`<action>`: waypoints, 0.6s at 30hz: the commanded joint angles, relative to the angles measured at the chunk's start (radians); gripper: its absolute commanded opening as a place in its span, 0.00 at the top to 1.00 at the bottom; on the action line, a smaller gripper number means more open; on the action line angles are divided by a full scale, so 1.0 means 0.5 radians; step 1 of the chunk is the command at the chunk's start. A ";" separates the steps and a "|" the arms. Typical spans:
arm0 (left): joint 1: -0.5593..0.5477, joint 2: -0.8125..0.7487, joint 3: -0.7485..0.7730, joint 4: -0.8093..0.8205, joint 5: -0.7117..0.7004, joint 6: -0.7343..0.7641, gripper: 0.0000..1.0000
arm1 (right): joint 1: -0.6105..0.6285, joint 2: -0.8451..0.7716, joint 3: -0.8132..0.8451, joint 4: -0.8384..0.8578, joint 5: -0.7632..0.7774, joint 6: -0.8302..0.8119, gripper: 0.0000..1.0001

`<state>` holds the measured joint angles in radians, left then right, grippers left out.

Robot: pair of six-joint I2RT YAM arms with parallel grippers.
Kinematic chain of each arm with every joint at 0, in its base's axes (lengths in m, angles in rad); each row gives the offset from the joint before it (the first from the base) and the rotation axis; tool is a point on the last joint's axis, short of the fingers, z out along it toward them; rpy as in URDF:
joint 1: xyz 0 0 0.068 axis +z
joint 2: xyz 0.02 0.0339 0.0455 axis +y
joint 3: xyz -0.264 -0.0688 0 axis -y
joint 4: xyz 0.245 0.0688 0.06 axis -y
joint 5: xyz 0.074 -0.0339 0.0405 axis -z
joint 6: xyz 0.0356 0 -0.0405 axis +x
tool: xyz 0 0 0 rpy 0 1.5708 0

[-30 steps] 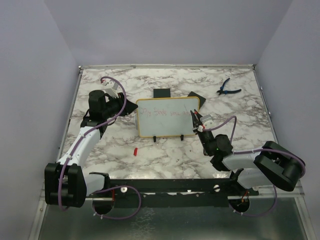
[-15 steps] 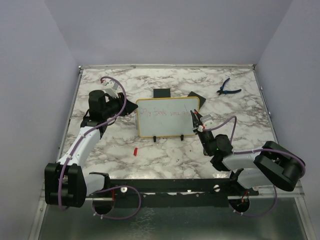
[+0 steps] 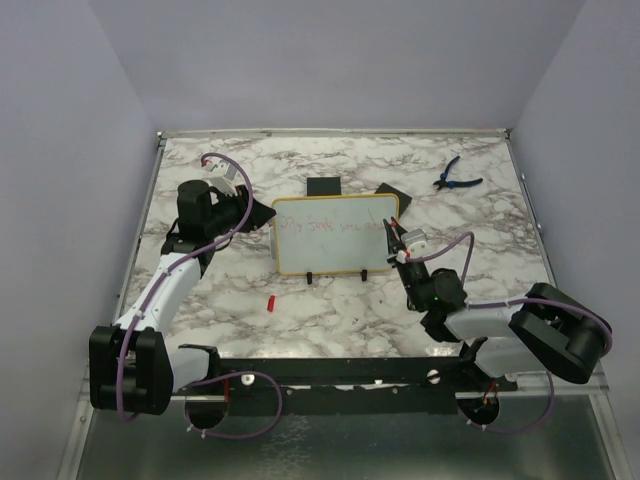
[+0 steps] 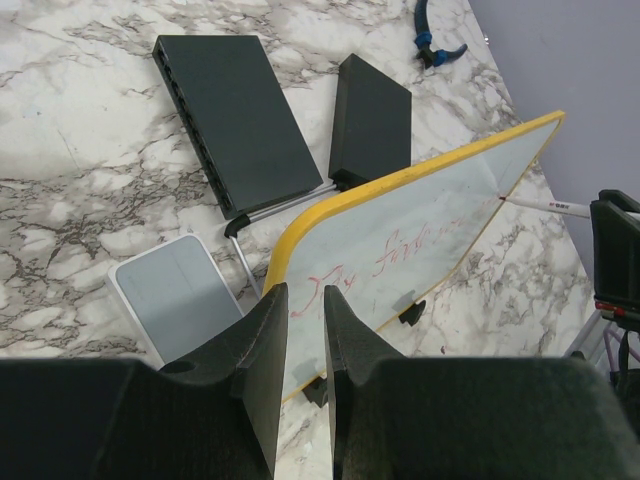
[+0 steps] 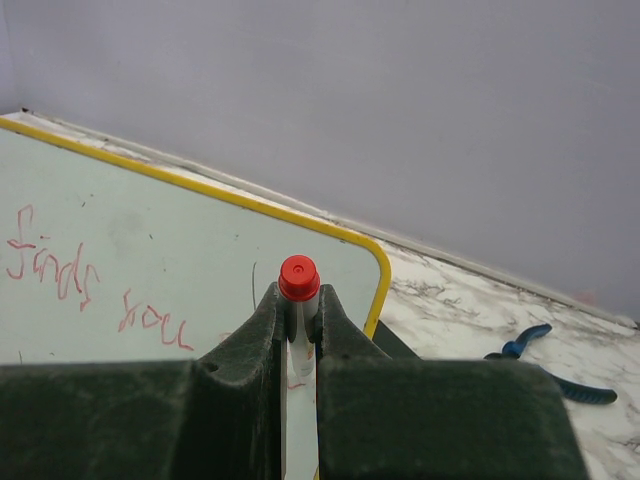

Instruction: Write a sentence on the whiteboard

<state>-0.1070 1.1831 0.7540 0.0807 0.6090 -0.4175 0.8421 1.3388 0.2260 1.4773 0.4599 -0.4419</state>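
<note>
"Top external view: where does the whiteboard stand?" asks one.

"Mid-table on the marble top, propped on its two black feet, between the two arms," says the other. "The sentence runs in thin red handwriting across its upper half."

"Can it be read?"

"Partly. From the right wrist, one word looks like 'finds' and the next like 'you'. The rest is too faint to make out. Small dark print sits on the white barrel of the marker, seen from the left wrist, but it is too small to read."

"And the pincers?"

"The left gripper has its fingers nearly together, holding nothing, just beside the board's yellow-framed left edge. The right gripper is clamped on the marker, whose red end meets the board at its right edge."

"Anything else on the table?"

"Blue-handled pliers lie toward the far right corner. Two black squares sit just behind the board. A small red piece lies in front of it, apart from both arms."
</note>
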 commanded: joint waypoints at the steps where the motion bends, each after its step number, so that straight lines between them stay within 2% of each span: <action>1: -0.011 -0.032 -0.026 0.024 0.008 0.034 0.78 | -0.015 0.001 0.056 0.088 0.041 -0.059 0.99; 12: -0.014 -0.045 -0.026 0.023 0.009 0.033 0.78 | -0.015 -0.007 0.080 0.071 0.025 -0.064 0.99; 18: -0.014 -0.048 -0.026 0.023 0.009 0.032 0.78 | -0.015 -0.133 0.013 -0.037 -0.047 0.001 0.99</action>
<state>-0.1070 1.1816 0.7540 0.0807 0.6094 -0.4175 0.8421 1.3308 0.2508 1.4765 0.4576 -0.4675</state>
